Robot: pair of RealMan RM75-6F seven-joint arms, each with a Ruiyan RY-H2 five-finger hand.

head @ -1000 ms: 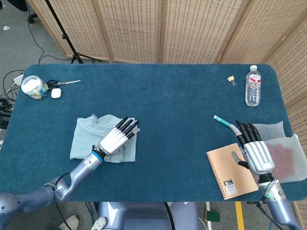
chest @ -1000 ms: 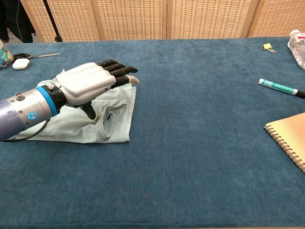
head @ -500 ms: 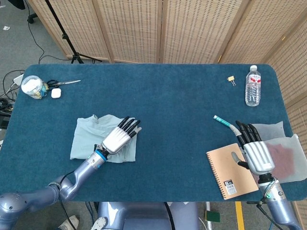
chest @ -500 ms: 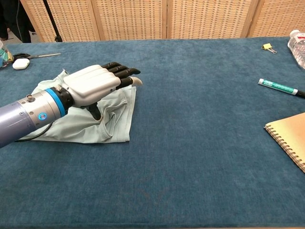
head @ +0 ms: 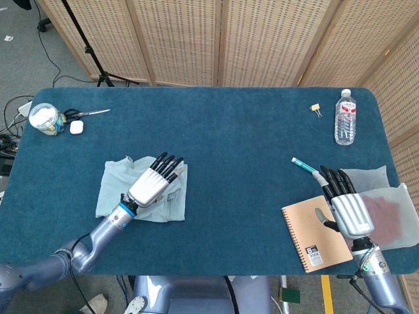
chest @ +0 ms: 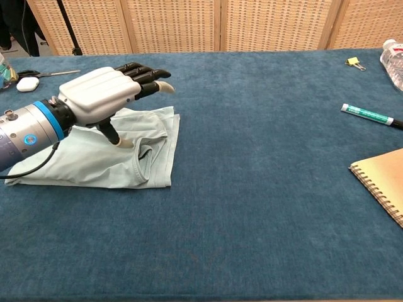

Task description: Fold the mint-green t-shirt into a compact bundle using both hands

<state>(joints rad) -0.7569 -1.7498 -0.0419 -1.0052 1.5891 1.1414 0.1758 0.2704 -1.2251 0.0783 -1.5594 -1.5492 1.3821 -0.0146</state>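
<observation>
Left robot hand [head: 152,185] is what I see first: it sits over the mint-green t-shirt [head: 111,190], palm down, its fingers [chest: 141,71] stretched forward and spread, nothing gripped. From my chest view the palm is raised off the cloth, with the thumb [chest: 113,135] pointing down and its tip at or just above the fabric; I cannot tell whether it actually touches. The fingertips reach out past the shirt's far edge.

The t-shirt lies on the left part of the blue counter [head: 229,137], already folded into a rough rectangle, flat, with a curved seam or neckline showing near its right edge. Most of the cloth lies beneath and behind the robot hand, toward my left forearm.

My right robot hand [head: 347,208] is well apart from the shirt, at the counter's near right corner. It is palm down, fingers extended and slightly apart, holding nothing, held in the air over the right edge of a tan spiral notebook [head: 314,235] and a translucent bag [head: 386,209] with something reddish inside.

A green marker [head: 304,165] lies just beyond that hand's fingertips. Further back on the right stand a water bottle [head: 345,118] and a small binder clip [head: 316,108]. At the far left corner I see a jar [head: 43,118], scissors [head: 88,113] and a small white case [head: 76,127].
</observation>
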